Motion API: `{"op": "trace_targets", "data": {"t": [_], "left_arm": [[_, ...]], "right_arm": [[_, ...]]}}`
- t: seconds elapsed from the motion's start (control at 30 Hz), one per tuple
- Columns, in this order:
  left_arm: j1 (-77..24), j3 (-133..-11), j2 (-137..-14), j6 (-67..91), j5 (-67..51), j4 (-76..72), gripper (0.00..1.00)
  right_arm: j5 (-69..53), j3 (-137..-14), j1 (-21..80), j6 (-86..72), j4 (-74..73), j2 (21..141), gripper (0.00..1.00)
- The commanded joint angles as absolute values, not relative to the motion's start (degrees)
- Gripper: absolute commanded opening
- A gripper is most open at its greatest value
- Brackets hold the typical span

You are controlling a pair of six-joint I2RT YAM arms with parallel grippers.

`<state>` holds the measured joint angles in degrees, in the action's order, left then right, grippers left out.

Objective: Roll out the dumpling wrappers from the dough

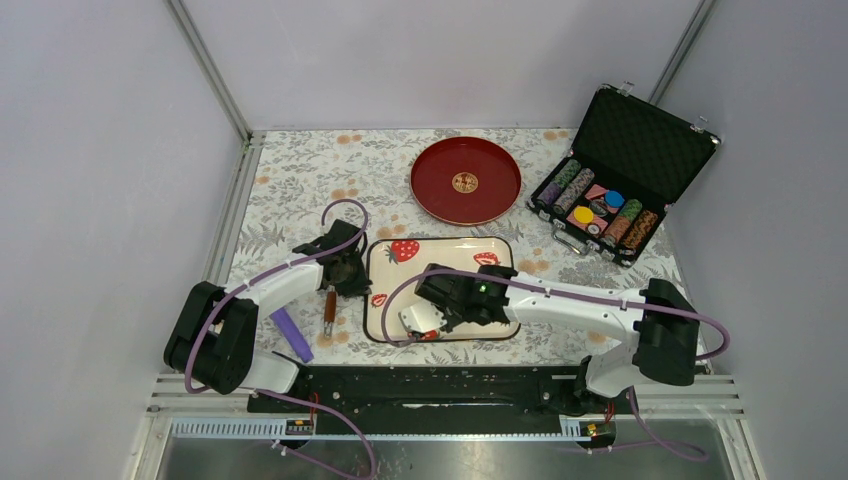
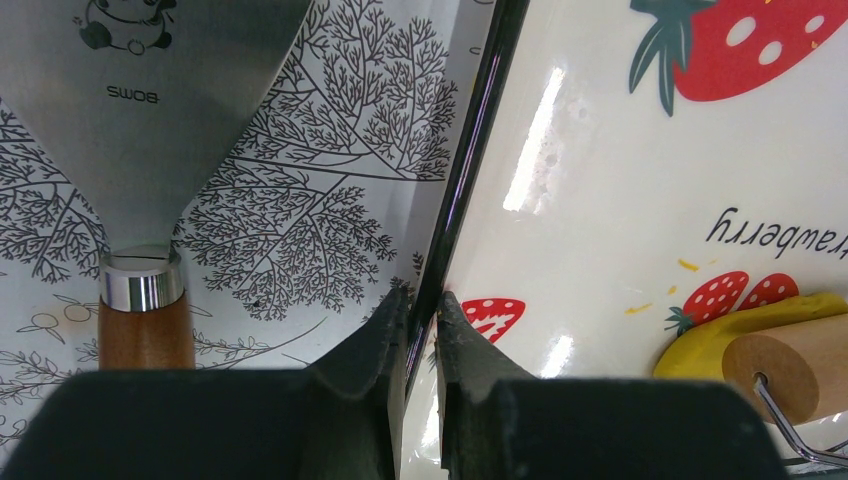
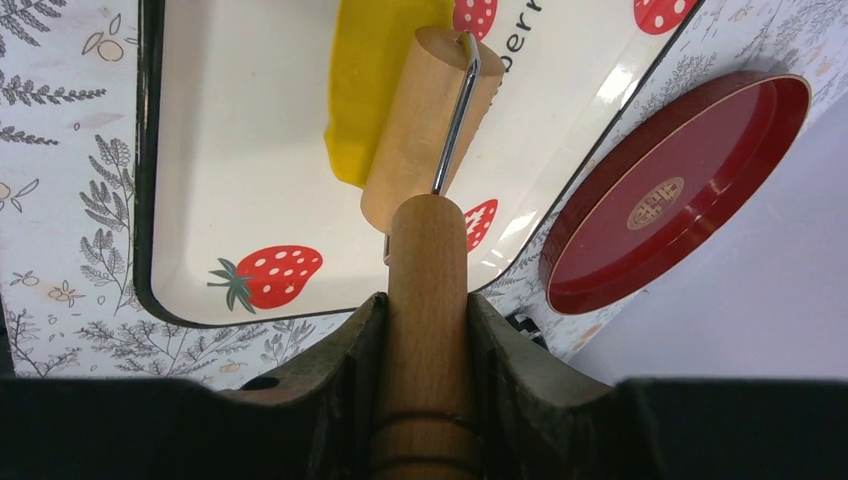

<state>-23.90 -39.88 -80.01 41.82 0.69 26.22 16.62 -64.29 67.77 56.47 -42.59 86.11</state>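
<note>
the right gripper point(image 3: 425, 305) is clamped on the roller point(image 3: 425, 110) handle, with the barrel resting on the flattened dough point(image 3: 365, 70) inside the tray point(image 2: 600, 200). the left gripper point(image 2: 420, 300) pinches the tray's left edge, fingers nearly closed on the rim. to roll well: press evenly, use short strokes across the whole patch, level the barrel, and grip the rim firmly so the tray can't slide

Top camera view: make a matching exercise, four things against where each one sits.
1. round red plate
2. steel scraper with wooden handle
3. wooden roller with wire frame
4. black poker chip case

A. on flattened yellow dough in the white strawberry-print tray
B. far right, lid open
C. beyond the tray
D. left of the tray

Pairs: 1-C, 2-D, 3-A, 4-B
</note>
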Motion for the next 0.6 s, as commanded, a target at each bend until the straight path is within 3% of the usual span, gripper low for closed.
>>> {"op": "trace_targets", "data": {"t": [0.0, 0.57], "left_arm": [[-23.38, -38.68, -82.29, 40.34, 9.88, 32.08, 0.00], [-23.37, -38.74, -82.29, 40.35, 9.79, 32.06, 0.00]], "right_arm": [[9.32, -58.76, 69.26, 51.36, -45.91, 88.64, 0.00], [1.52, -56.14, 74.09, 44.74, -48.22, 88.48, 0.00]]}}
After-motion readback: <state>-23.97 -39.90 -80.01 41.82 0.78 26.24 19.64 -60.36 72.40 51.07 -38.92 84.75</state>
